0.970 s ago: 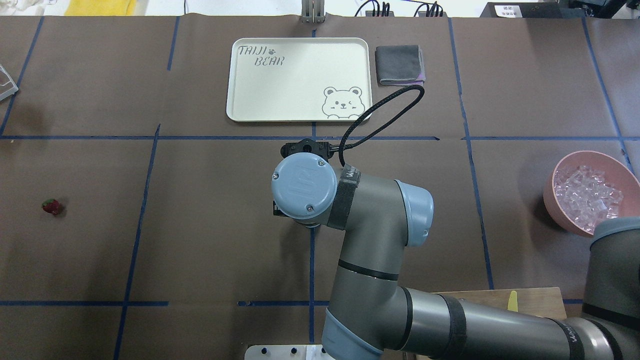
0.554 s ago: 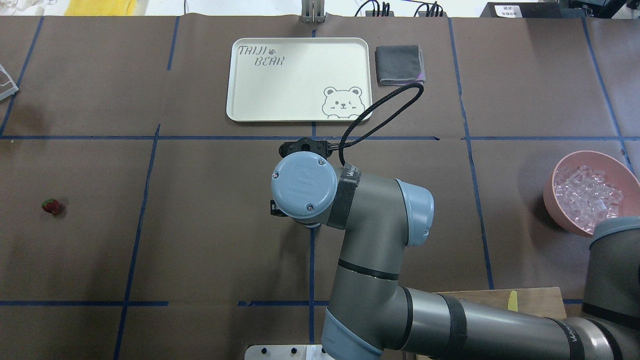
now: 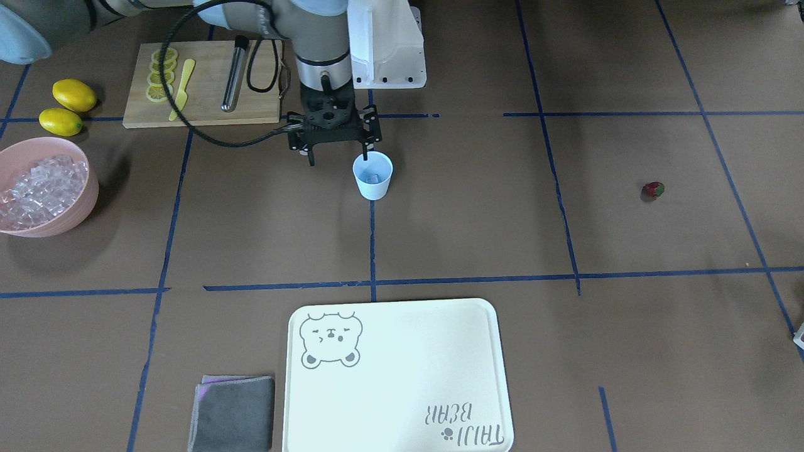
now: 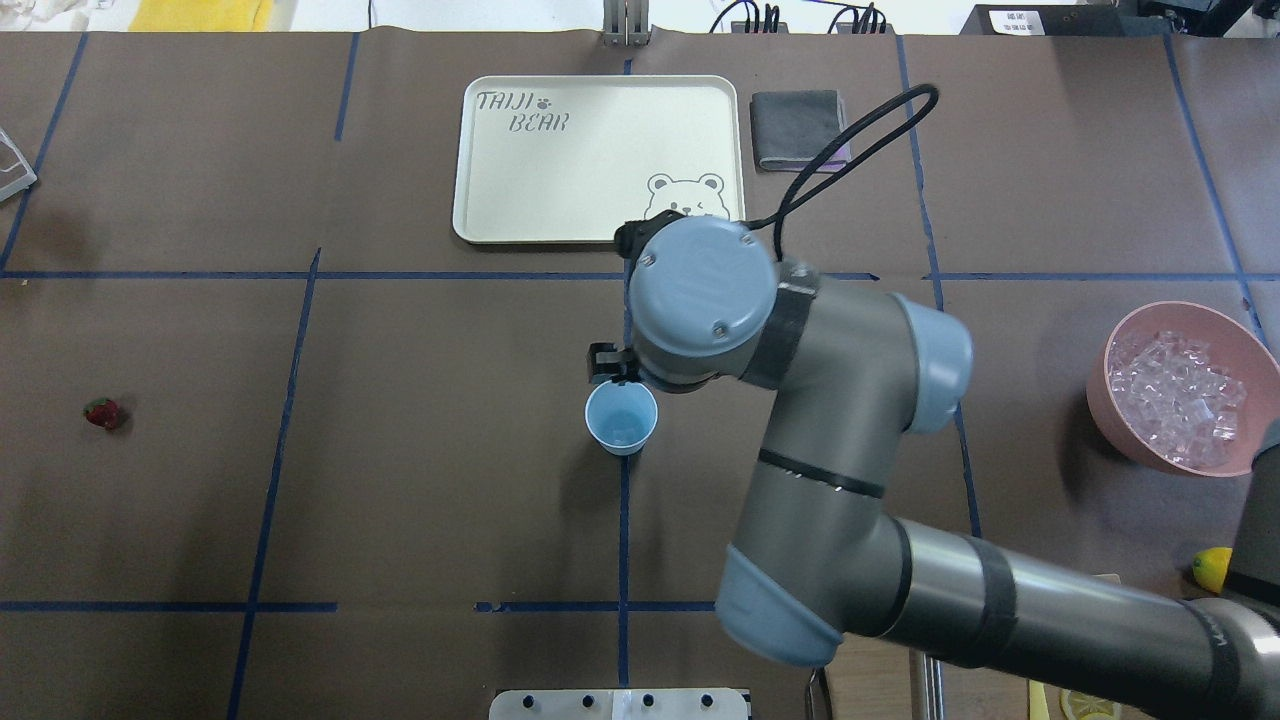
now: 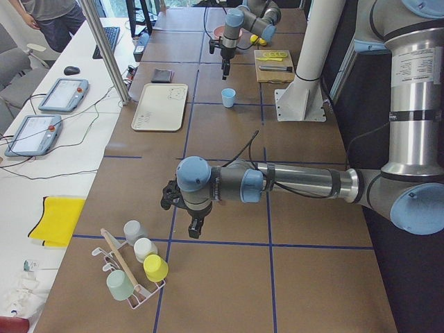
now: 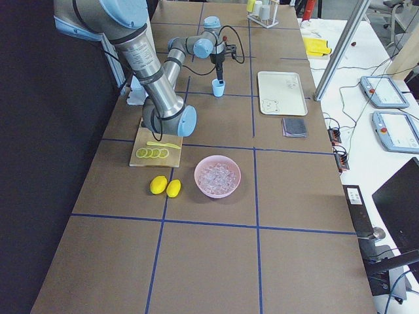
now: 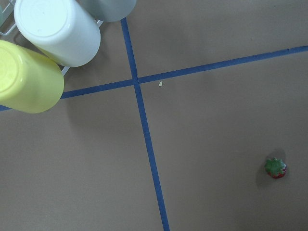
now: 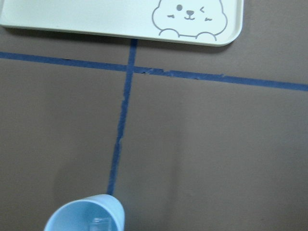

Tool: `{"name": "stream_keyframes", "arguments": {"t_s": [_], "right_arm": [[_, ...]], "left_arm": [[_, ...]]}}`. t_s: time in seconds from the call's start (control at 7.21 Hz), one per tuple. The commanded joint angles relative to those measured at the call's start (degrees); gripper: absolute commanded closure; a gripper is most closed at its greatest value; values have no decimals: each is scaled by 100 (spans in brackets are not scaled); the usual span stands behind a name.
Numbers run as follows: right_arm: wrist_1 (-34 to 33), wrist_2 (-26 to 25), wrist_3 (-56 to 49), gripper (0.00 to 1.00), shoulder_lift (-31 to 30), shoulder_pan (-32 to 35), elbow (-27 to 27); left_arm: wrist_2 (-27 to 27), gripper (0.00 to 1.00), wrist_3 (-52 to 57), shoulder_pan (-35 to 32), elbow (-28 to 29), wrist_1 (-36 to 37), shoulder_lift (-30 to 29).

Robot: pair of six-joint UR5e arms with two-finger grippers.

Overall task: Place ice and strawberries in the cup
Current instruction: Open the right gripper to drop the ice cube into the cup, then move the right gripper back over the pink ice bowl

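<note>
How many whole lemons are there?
2. One lemon sits beside the cutting board; the second lemon lies next to it, nearer the pink bowl. Lemon slices on the board are not counted.

Bearings are taken from the overhead view, with the cup (image 4: 621,418) as dial centre and 12 o'clock pointing away from the robot.

- **In the cup:** ice (image 3: 372,177).
- **12 o'clock:** tray (image 4: 560,170), apart from the cup. A cloth (image 4: 797,128) lies just beside the tray at its 3 o'clock.
- **9 o'clock:** strawberry (image 4: 101,413), well apart.
- **3 o'clock:** bowl (image 4: 1112,410), well apart, holding a heap of ice (image 4: 1175,390).
- **At the bowl's 6 o'clock:** two lemons (image 3: 74,94).
- **At the lemons' 9 o'clock:** cutting board (image 3: 201,107), bearing lemon slices (image 3: 158,76) and a knife (image 3: 182,88).
</note>
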Motion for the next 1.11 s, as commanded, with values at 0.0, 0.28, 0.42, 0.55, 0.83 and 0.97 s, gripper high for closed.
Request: {"name": "stream_keyframes", "arguments": {"t_s": [0.0,0.28,0.42,0.55,0.83,0.97], "right_arm": [[50,814,-1227,2,-936,897,747],[164,1263,-1801,1,-1737,1660,953],[356,1474,-2030,1,-2132,2056,953],[889,1746,-2189,1,-2762,2486,944],[1770,2230,-2392,2,-3836,3156,909],[2138,2215,-2314,2,-4354,3237,900]], "left_arm": [[0,0,0,3,8,7,0],[0,0,0,3,-1,-2,0],[0,0,9,3,-1,-2,0],[0,0,9,3,-1,-2,0],[0,0,9,3,-1,-2,0],[0,0,9,12,-1,-2,0]]}}
